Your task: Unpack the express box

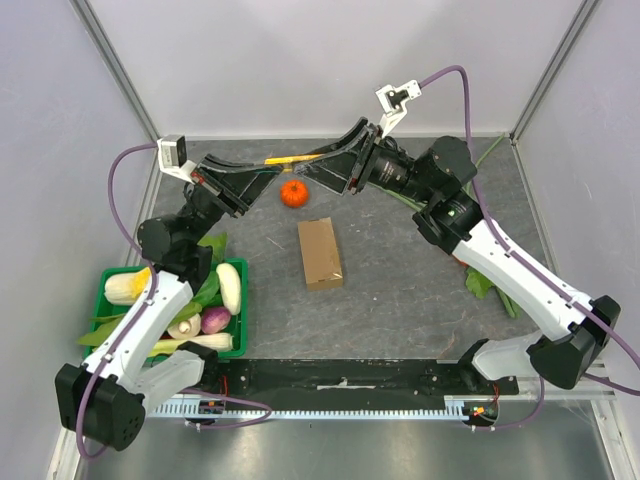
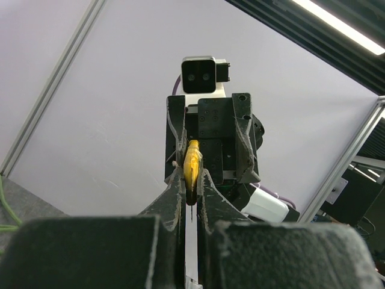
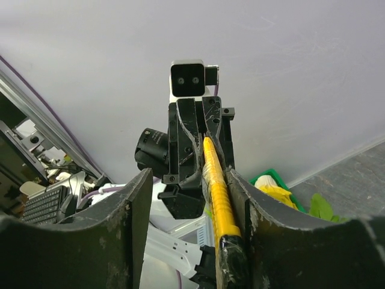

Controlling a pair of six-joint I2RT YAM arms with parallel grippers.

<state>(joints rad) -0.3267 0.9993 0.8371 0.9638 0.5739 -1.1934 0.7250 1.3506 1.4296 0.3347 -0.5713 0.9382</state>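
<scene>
Lower left sits the green crate point(image 1: 104, 288) of vegetables. Above it, the left gripper point(image 1: 265, 171) pinches a yellow cutter point(image 1: 293, 159), whose far end lies between the spread fingers of the right gripper point(image 1: 325, 165). The brown box point(image 1: 320, 253) lies flat at centre frame, lid down, below both grippers and untouched.

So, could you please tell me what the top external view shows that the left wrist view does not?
Only the top external view shows the express box lying shut, the small pumpkin and the green crate. Only the left wrist view shows the yellow tool end-on, pinched in the left jaws, with the right jaws spread wide and the tool lying against one side of them. Both views show the tool held in the air between the two arms.
</scene>
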